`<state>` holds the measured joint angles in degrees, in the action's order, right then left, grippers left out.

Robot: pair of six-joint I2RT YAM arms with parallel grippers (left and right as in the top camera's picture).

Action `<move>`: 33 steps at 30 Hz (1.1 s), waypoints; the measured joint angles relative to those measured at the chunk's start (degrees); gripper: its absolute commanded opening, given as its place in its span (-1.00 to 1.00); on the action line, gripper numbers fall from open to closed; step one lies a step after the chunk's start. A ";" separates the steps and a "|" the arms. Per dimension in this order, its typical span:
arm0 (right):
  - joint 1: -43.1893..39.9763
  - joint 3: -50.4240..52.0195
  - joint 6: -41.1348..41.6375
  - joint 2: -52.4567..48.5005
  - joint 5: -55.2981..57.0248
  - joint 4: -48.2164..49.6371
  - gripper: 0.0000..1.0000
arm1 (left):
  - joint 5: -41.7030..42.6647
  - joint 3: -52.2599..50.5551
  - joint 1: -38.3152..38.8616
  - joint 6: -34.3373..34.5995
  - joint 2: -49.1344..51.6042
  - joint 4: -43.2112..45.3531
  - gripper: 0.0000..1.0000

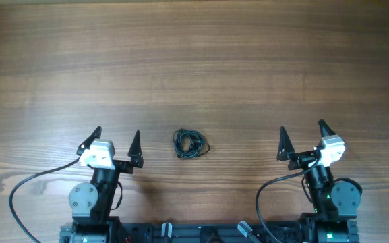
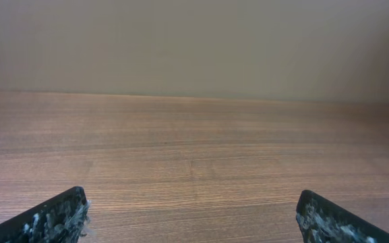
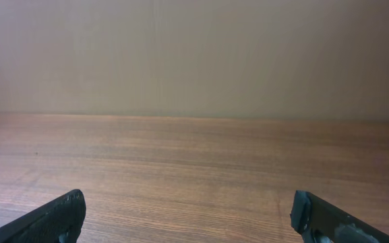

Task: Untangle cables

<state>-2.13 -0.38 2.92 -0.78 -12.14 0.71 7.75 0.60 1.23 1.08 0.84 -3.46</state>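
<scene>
1. Cables (image 1: 191,144): thin black cord wound into one small knot. It lies flat on the wooden table (image 1: 194,54), in the near half and close to the middle from left to right. It shows in the overhead view only.
2. Left gripper (image 1: 117,131): the jaws stand wide apart and hold nothing, with the fingertips pointing toward the far side. The knot lies to its right, near its inner finger but not touching it.
3. Right gripper (image 1: 302,125): the jaws are likewise spread wide with nothing between them, and they point toward the far side. The knot lies to its left, farther from this gripper than from the left one.
4. Left wrist view: the left gripper (image 2: 193,194) shows as two dark, scuffed fingers (image 2: 52,219) at the lower corners, with only wood grain between them.
5. Right wrist view: the right gripper (image 3: 189,195) shows the same arrangement, with dark fingers (image 3: 329,219) at the lower corners and wood between them.
6. Edges: in both wrist views the far edge of the table meets a plain beige wall (image 2: 194,40). In the overhead view the wood runs out of frame at the left, right and far sides. The arm bases and a dark rail (image 1: 194,233) occupy the near edge.
7. Open room: wood surrounds the knot on every side, with the broadest stretch toward the far side. Thick arm wires (image 1: 19,196) loop near the bases, well apart from the knot.
</scene>
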 measured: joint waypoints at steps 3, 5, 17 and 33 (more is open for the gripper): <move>0.00 0.00 0.00 0.00 0.00 0.00 0.99 | 0.00 0.00 0.00 0.00 0.00 0.00 1.00; 0.00 0.00 0.00 0.00 0.00 0.00 1.00 | 0.00 0.00 0.00 0.00 0.00 0.00 1.00; 0.00 0.00 0.00 0.00 0.00 0.00 0.99 | 0.02 0.00 0.00 0.00 0.00 0.00 1.00; 0.00 0.00 0.00 0.00 0.00 0.00 0.99 | -0.39 -0.09 0.00 0.70 -0.02 19.26 1.00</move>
<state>-2.13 -0.38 2.92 -0.78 -12.14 0.71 7.35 0.51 1.23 1.78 0.82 15.79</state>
